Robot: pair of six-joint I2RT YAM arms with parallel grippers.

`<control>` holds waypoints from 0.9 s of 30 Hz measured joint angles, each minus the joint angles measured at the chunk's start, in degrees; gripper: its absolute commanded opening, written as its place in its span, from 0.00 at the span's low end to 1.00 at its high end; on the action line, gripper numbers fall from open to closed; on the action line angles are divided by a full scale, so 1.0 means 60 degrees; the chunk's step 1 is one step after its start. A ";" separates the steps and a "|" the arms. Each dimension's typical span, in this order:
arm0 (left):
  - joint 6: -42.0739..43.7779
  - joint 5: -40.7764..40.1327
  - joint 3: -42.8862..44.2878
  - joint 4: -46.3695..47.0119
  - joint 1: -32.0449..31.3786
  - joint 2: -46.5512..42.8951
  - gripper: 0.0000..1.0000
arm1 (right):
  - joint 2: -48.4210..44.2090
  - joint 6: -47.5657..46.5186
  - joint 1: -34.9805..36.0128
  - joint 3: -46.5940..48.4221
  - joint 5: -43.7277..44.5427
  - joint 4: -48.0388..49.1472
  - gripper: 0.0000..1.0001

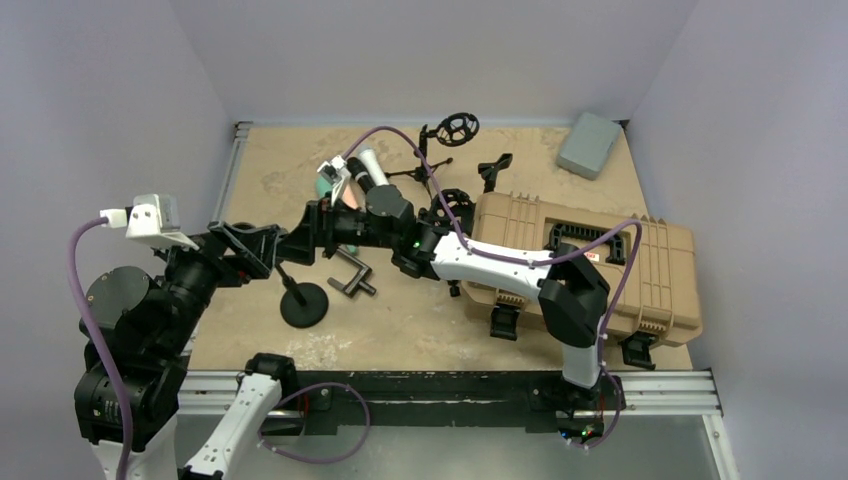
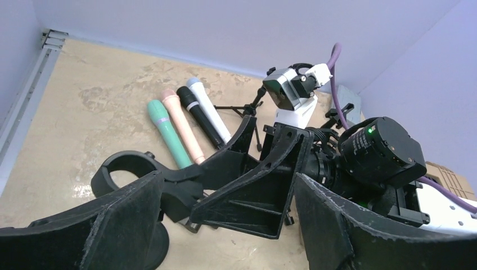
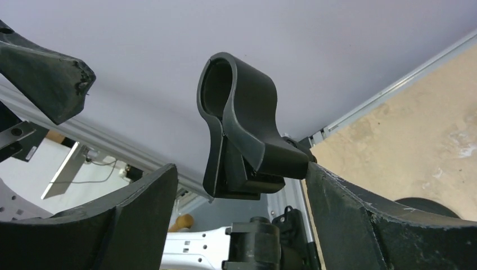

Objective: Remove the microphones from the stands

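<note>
Case (image 1: 650,270) closed, four microphones (image 2: 181,121) on table (image 2: 84,101) — left tool (image 2: 228,180), right tool (image 3: 241,169) apart

I'm black joints (image 1: 575,305) and white shells (image 1: 490,262), purple cables (image 2: 336,56) looping along; my left tool (image 2: 228,181) and right tool (image 3: 242,171) are scuffed matte black.

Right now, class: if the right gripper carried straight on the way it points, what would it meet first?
The stand's empty microphone clip, most likely. It sits directly ahead, between the open fingers of the right gripper. How far ahead is unclear from this view.
</note>
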 measured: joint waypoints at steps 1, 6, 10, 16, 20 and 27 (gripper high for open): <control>0.0000 -0.0022 0.0000 0.0029 0.0000 -0.0033 0.83 | 0.0000 0.0080 0.0007 0.0000 -0.0040 0.0117 0.85; 0.0000 -0.0051 -0.0007 0.0095 0.0000 -0.0051 0.83 | 0.0109 0.0565 0.0000 0.0047 -0.0178 0.0605 0.90; 0.0007 -0.0095 -0.0007 0.0098 0.0000 -0.0069 0.83 | 0.0546 0.0772 -0.0007 0.0521 -0.0168 0.0630 0.90; 0.0007 -0.0146 -0.0018 0.0084 0.0000 -0.0171 0.83 | 0.1202 0.0892 -0.0007 0.1297 -0.0047 0.0321 0.88; 0.0007 -0.0157 -0.0124 0.0080 0.0000 -0.0273 0.83 | 0.1333 0.0907 -0.0007 0.1526 0.0124 0.0117 0.82; 0.0011 -0.0168 -0.0189 0.0076 0.0000 -0.0368 0.83 | 0.1402 0.1005 -0.0007 0.1767 0.0284 0.0022 0.69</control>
